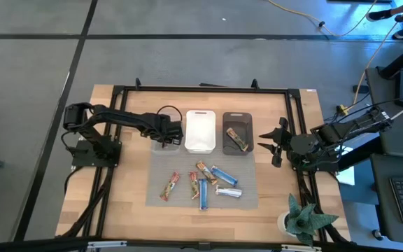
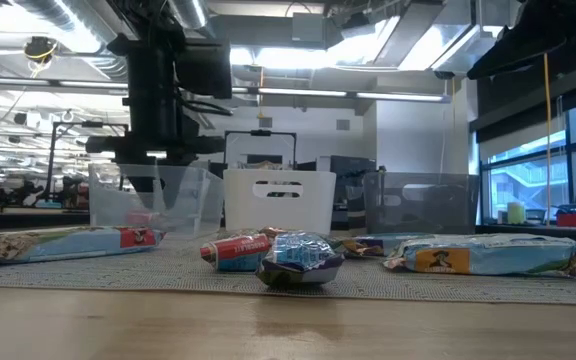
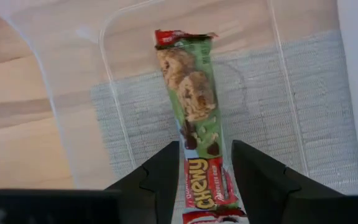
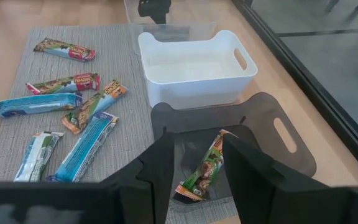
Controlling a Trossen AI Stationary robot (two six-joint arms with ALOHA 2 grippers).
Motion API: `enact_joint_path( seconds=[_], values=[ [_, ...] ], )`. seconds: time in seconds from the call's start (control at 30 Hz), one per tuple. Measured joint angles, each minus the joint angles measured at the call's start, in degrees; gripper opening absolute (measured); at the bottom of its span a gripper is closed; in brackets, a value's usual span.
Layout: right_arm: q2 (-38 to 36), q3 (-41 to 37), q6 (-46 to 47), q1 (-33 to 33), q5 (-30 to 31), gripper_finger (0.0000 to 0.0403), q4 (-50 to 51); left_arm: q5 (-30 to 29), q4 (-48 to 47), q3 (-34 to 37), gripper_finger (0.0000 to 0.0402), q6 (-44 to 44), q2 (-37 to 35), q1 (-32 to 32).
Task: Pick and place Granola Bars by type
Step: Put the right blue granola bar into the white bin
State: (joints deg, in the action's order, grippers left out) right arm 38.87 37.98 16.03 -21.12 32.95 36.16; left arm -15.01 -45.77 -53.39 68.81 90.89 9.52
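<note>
Left wrist view has the left gripper (image 3: 205, 180) at the bottom centre, its fingers apart with a red-green Chewy bar (image 3: 194, 106) running up between them over the floor of the clear bin (image 3: 73, 124). The pads are opening and have let the wrapper go. In the right wrist view the right gripper (image 4: 197, 146) hangs at the lower middle with its fingers spread and nothing between them, above the dark bin (image 4: 291, 149), where a brown-orange bar (image 4: 207, 165) lies. The white bin (image 4: 191, 68) sits above that. The other Granola Bars (image 4: 33, 104) are scattered on the woven mat (image 4: 123, 37) at the left of that picture. These bars look light and slim, with a soft, crushable filling and glossy film that is likely slippery. I judge the best hold to be across the narrow width near mid-length, with gentle pressure. The crimped ends would fold and slide out.
</note>
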Motion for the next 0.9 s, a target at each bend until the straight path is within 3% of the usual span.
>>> enact_joint_path(
  seconds=[0.3, 0.5, 0.7, 0.9],
  values=[
    [0.0, 0.0, 0.0, 0.01, 0.0, 0.0139, 0.02, -3.51, 0.21, 0.0, 0.015, -1.51, -6.51, -1.24],
    [-0.02, 0.0, 0.0, 0.0, 0.0, 0.0139, 0.0, -3.81, 4.57, -0.02, 0.0151, -10.96, -15.41, -6.18],
    [-0.02, 0.0, 0.15, 0.02, 0.0, 0.0139, -0.02, 1.51, 7.75, -0.04, 0.0154, -12.86, -19.88, -12.91],
    [-0.02, 0.0, 0.26, 0.0, 0.0, 0.0139, -0.04, 4.74, 8.41, -0.04, 0.0155, -10.78, -19.03, -20.68]
  ],
)
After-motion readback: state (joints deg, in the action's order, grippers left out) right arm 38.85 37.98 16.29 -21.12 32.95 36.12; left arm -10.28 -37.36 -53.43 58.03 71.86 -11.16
